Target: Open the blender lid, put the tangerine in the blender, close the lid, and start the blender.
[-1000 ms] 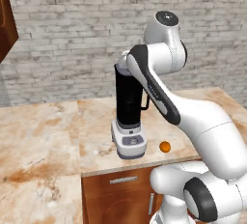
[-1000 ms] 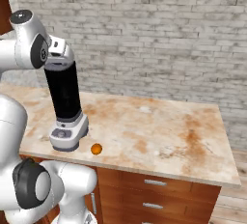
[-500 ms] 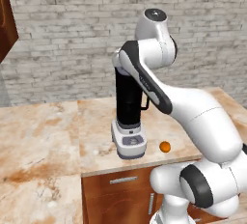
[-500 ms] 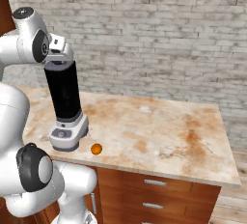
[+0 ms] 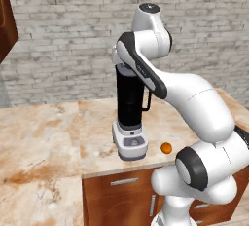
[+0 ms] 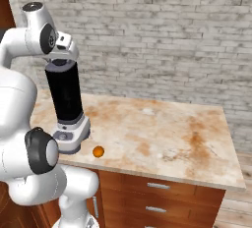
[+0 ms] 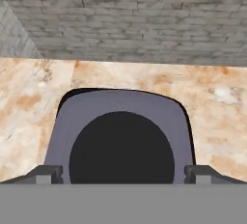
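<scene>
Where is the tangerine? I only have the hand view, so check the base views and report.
Observer: The tangerine lies on the counter just right of the blender, apart from its base, near the front edge.
Operator: Tell me which way the blender's handle faces.
Observer: The handle sticks out on the jar's right side, above the tangerine's side of the counter.
Operator: Report how the tool stands over the jar.
Observer: From the side, the tool hangs right at the jar's top, over the blender lid. I cannot tell whether it touches.
</scene>
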